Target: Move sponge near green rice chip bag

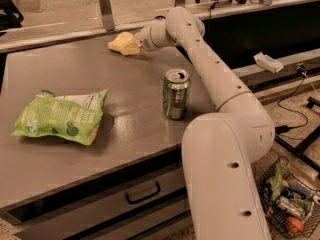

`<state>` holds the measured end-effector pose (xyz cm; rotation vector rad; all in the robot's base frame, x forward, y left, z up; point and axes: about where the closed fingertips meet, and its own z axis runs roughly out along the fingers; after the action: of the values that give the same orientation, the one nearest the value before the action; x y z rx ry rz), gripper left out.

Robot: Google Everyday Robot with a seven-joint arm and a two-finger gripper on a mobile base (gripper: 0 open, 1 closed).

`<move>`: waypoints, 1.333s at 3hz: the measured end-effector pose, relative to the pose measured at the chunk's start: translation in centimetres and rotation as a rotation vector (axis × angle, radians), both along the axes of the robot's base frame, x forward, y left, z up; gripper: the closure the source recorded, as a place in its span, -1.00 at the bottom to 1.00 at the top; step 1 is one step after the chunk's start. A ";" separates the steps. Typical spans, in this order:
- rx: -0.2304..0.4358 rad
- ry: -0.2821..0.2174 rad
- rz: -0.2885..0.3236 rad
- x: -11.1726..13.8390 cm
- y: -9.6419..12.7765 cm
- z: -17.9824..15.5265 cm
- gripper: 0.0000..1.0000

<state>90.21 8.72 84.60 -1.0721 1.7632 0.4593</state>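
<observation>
**While stretched to far edge of counter (105, 79): hand (137, 44) at sponge (120, 43)**

Camera view. Carried across from front right by arm (212, 71), ending at far rim. Touching right end of sponge; cannot tell whether clamped on it or loose. Lying flat well apart, front left: green rice chip bag (60, 116). Standing upright between the two, closer to arm: green can (176, 95).

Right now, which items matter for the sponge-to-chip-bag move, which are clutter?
Job: sponge at far edge of the table; green rice chip bag front-left; gripper at the sponge.
Clutter: green can mid-table; basket of items on the floor.
</observation>
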 end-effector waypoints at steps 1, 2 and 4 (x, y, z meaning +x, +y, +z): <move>-0.009 -0.014 0.011 -0.3 -0.6 0.8 1.00; -0.030 -0.042 0.018 -0.7 -1.6 2.4 1.00; -0.080 -0.119 0.092 -2.9 -2.4 7.1 1.00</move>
<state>87.34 6.34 91.74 -1.2163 1.6440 0.3762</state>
